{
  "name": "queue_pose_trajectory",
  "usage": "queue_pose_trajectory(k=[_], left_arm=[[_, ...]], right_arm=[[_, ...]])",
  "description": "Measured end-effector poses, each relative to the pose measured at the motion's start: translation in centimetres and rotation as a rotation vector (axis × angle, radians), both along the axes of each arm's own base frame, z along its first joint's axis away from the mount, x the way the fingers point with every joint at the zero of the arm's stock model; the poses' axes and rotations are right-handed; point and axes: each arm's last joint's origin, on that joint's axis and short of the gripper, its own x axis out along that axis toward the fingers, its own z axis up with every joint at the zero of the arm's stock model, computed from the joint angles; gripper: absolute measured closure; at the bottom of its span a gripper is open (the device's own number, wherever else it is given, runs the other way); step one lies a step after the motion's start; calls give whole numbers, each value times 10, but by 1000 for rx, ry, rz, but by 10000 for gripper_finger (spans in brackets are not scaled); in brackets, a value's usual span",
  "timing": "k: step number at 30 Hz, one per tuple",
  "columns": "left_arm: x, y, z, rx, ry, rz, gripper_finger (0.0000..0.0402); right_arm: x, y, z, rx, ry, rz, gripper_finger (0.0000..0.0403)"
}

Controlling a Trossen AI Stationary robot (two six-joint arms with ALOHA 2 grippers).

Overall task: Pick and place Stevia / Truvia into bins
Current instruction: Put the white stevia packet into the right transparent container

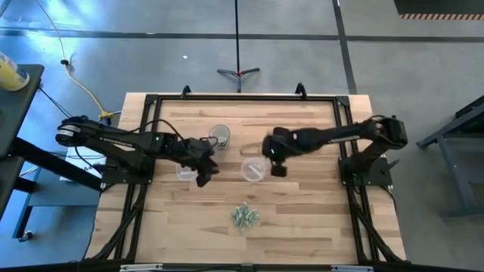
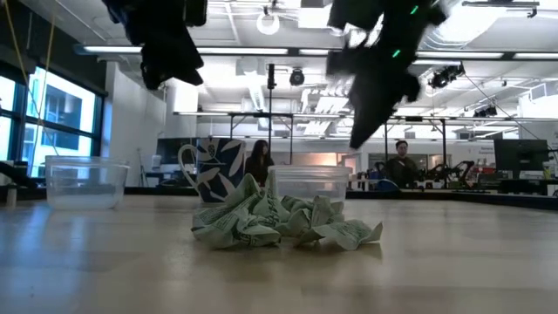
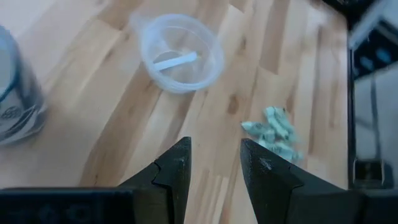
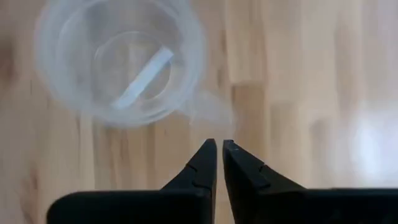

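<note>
Table (image 1: 302, 219) | sachets (image 1: 245, 217) near front edge | both claws aloft, apart

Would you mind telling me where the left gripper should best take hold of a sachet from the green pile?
Probably from straight above, pinching a raised crumpled edge atop the sachet pile. The sachets lie tangled on the table, and the left gripper, fingers open, is nearby.

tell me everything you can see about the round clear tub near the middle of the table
The round tub is see-through plastic, shallow, with a small tab at its rim. It stands upright and open on the wooden table, beyond the pile of green sachets. One white strip lies flat on its bottom. The right hand hangs just beside it, fingers shut, touching nothing.
</note>
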Motion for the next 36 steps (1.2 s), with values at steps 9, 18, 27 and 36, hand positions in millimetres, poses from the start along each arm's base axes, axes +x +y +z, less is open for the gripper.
queue_pose_trajectory(k=[9,18,27,36], left_arm=[[31,-21,-42,96,88,-170,229],[43,-78,-56,100,83,-367,192],[70,-83,-84,233,89,-580,214],[85,-80,-94,421,-1,-640,253]], right_arm=[[-7,60,0,20,30,324,290],[-25,121,0,-37,7,433,179],[-24,152,-1,137,-167,84,166],[-32,167,-8,184,-212,-117,166]])
